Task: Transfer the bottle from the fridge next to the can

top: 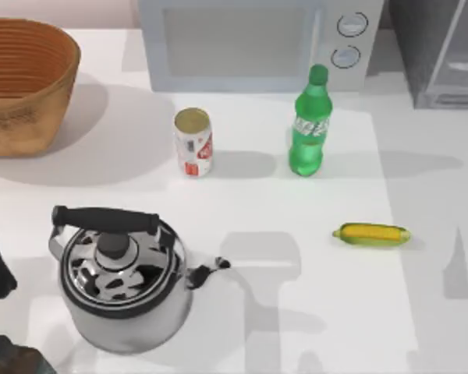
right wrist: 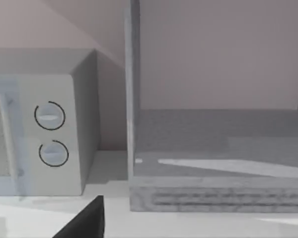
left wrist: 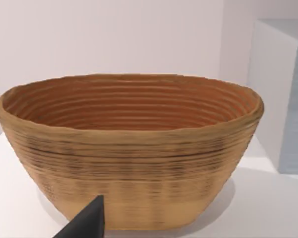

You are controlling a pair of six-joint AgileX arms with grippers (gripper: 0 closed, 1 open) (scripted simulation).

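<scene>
Gripper tips show as a single dark wedge in each wrist view, the left gripper [left wrist: 87,223] facing the wicker basket [left wrist: 129,153] and the right gripper [right wrist: 84,220] facing the fridge [right wrist: 213,163] and the microwave [right wrist: 44,134], and from so little I cannot tell whether either is open or closed; neither is holding anything that I can see. On the worktop [top: 296,312] the bottle [top: 309,125] stands upright and free, in front of the microwave's knob side and well outside the fridge, whose corner sits at the far right of the top view. The can [top: 193,142] stands upright to the bottle's left, apart from it, with bare worktop between them. What the coming move turns on is that gap: the bottle's long axis is vertical, so a sideways grasp around its body would suit, and the travel needed is leftward along the worktop toward the can. Judging by what each wrist camera faces, the right arm looks nearer to the bottle, the left being over by the basket. A kettle [top: 121,280] and a corn cob [top: 372,234] lie nearer the front, off that path.
</scene>
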